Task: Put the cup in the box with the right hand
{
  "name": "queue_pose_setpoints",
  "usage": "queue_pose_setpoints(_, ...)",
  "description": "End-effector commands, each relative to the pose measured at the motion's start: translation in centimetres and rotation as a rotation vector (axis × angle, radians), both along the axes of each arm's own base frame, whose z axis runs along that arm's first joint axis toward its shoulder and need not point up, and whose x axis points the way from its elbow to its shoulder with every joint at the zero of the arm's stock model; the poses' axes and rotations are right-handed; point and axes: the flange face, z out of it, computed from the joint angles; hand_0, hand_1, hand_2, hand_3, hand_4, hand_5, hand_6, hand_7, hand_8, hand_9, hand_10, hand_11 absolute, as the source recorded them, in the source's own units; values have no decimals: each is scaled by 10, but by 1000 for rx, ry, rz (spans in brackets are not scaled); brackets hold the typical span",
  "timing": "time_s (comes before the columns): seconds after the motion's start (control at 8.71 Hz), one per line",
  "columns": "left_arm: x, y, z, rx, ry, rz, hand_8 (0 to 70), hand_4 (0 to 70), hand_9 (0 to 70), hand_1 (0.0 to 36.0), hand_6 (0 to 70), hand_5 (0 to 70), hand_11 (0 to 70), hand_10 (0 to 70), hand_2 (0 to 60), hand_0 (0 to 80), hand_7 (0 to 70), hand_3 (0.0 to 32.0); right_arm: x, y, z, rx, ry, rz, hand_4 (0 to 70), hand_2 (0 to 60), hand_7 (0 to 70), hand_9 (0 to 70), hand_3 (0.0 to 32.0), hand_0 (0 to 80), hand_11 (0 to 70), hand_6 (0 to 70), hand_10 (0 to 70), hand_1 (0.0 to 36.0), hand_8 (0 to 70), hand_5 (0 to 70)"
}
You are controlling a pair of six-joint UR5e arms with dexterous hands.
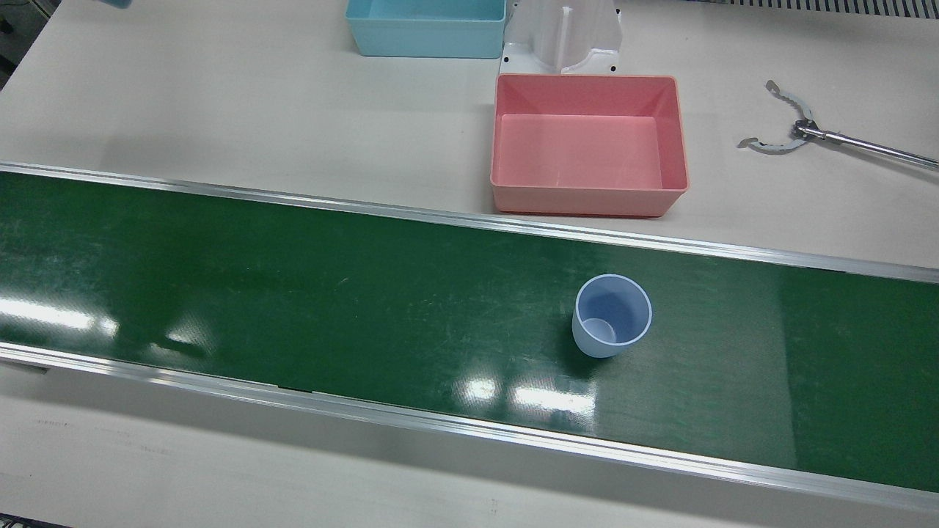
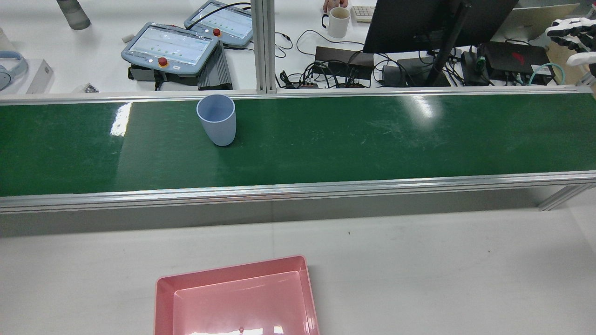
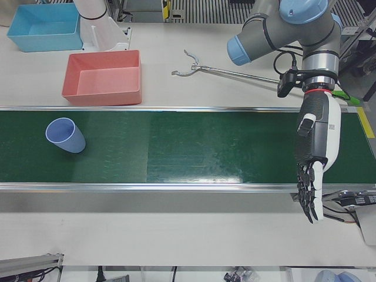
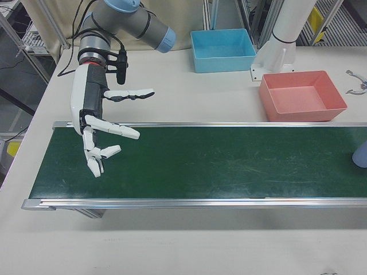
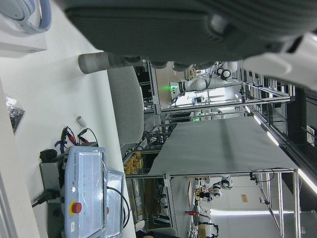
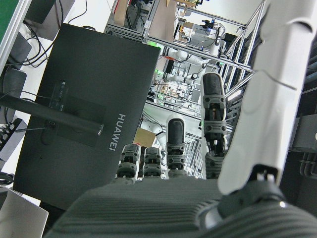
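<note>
Cup (image 1: 612, 315) upright on green belt (image 1: 293, 293), nothing inside, near pink box (image 1: 587, 143) (box bare too). Right hand (image 4: 97, 129) splayed, holding nothing, well apart from cup. Left hand (image 3: 314, 158) slack, fingers loose, likewise unladen.

White table (image 1: 220, 95), green conveyor belt (image 1: 293, 293), black monitor (image 2: 419, 23) behind

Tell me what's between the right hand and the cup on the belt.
Only bare green belt lies between the right hand and the cup, clearest in the right-front view.

Blue bin (image 1: 425, 28), tongs (image 1: 788, 132) (on table)
</note>
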Motion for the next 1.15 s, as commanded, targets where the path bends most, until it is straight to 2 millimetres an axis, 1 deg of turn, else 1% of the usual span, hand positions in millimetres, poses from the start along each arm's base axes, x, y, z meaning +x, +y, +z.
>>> queue_pose_setpoints(0.0,0,0,0,0,1,0,0,0,0,0,0,0,0,0,0,0,0,0,0,0,0,-1,0,0,449,0,560,159,0,572,147,131,90,123,47,55)
queue_pose_setpoints(0.23,0,0,0,0,0,0,0,0,0,0,0,0,0,0,0,0,0,0,1,0,0,1,0,0,448,0,561,159,0,571,147,132,90,123,47,55)
queue_pose_setpoints(0.57,0,0,0,0,0,0,0,0,0,0,0,0,0,0,0,0,0,0,2,0,-1,2,0,3,438,0,540,148,0,571,145,127,89,124,42,55)
queue_pose_setpoints(1.03,1,0,0,0,0,2,0,0,0,0,0,0,0,0,0,0,0,0,2,0,-1,2,0,3,438,0,547,148,0,572,142,128,87,124,41,55)
